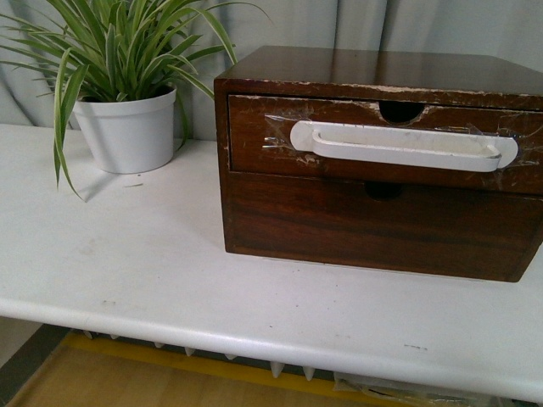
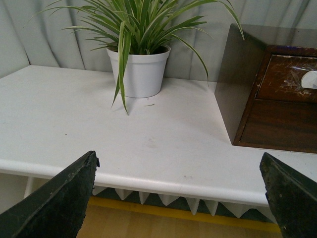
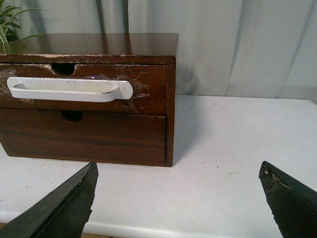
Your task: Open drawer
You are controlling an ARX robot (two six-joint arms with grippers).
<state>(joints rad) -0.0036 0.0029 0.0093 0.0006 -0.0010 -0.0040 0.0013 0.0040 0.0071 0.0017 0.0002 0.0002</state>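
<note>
The drawer (image 1: pixel 254 127) is the upper front of a dark brown wooden chest on the white table. It is shut, with a long white handle (image 1: pixel 399 146) taped across it, a half-round notch above and a chipped top edge. It also shows in the right wrist view (image 3: pixel 153 82) with its handle (image 3: pixel 69 89), and partly in the left wrist view (image 2: pixel 285 77). My left gripper (image 2: pixel 178 161) is open, back at the table's front edge, far from the chest. My right gripper (image 3: pixel 178 171) is open and empty, short of the chest's right corner. Neither arm shows in the front view.
A plain lower drawer front (image 1: pixel 373 225) without a handle sits under the upper one. A striped-leaf plant in a white pot (image 1: pixel 127 127) stands at the back left of the table (image 1: pixel 127 254). A grey curtain hangs behind. The table's front edge (image 2: pixel 163 181) is close.
</note>
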